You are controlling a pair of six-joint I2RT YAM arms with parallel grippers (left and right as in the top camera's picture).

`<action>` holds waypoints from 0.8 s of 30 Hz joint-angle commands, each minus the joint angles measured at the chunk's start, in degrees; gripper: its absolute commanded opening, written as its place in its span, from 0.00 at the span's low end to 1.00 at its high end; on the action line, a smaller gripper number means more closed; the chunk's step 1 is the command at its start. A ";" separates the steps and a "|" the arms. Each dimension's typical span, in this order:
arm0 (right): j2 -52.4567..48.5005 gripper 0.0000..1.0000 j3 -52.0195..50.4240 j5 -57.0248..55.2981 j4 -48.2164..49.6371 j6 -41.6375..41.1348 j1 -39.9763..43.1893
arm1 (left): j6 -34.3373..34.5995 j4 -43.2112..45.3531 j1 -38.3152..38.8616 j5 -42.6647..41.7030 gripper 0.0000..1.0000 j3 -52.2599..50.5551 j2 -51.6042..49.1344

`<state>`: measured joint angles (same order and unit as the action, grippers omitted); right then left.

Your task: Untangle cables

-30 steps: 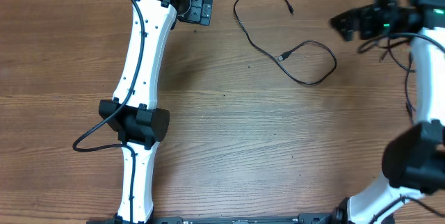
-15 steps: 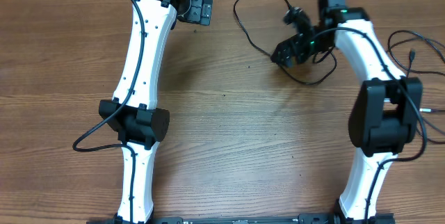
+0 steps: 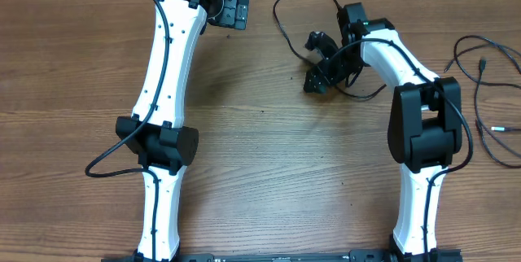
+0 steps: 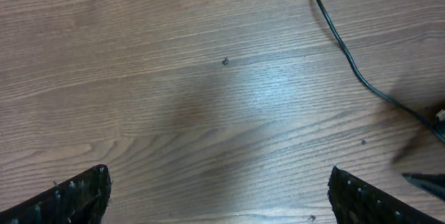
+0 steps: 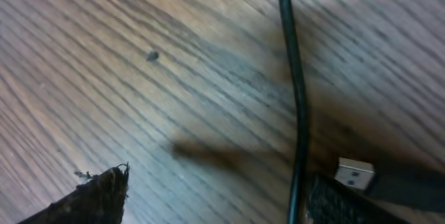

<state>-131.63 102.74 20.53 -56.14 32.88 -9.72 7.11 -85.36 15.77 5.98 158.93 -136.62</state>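
Observation:
One thin black cable (image 3: 279,24) lies in loose loops at the top middle of the table. My right gripper (image 3: 314,65) is low over it and open. In the right wrist view the cable (image 5: 295,99) runs upright between the fingers, close to the right finger (image 5: 348,203), with a silver-tipped plug (image 5: 354,173) just beside that finger. Nothing is gripped. More cables (image 3: 476,99) lie loose at the right edge. My left gripper (image 3: 234,10) hovers open at the top left, with bare wood between its fingers (image 4: 76,195); a stretch of the cable (image 4: 348,50) crosses that view's upper right.
The wooden table (image 3: 269,156) fills the view. The left arm (image 3: 167,75) stretches up the left side and the right arm (image 3: 419,124) up the right, bent toward the middle. A small dark speck (image 4: 224,61) marks the wood.
The right arm has swung from the far right edge leftward and down onto the middle cable, its jaws starting to narrow. The left arm has not moved.

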 commanded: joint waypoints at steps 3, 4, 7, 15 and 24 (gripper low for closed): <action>-1.07 0.79 -0.37 -0.35 0.31 0.20 -0.20 | 0.61 0.13 0.66 -0.46 1.00 0.33 0.04; -1.07 0.77 -0.37 -0.35 0.31 0.20 -0.20 | 0.61 0.13 0.66 -0.46 1.00 0.33 0.04; -1.09 0.77 -0.37 -0.37 0.87 0.22 -0.20 | 0.61 0.13 0.66 -0.46 1.00 0.33 0.04; -1.11 0.04 -0.37 -0.50 1.18 0.17 -0.20 | 0.61 0.13 0.66 -0.46 1.00 0.33 0.04; -0.81 0.04 0.04 -7.78 0.79 -4.81 0.35 | 0.61 0.13 0.66 -0.46 1.00 0.33 0.04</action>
<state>-131.85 102.67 15.14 -55.13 30.57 -9.78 7.11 -85.32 15.77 6.00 158.91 -136.62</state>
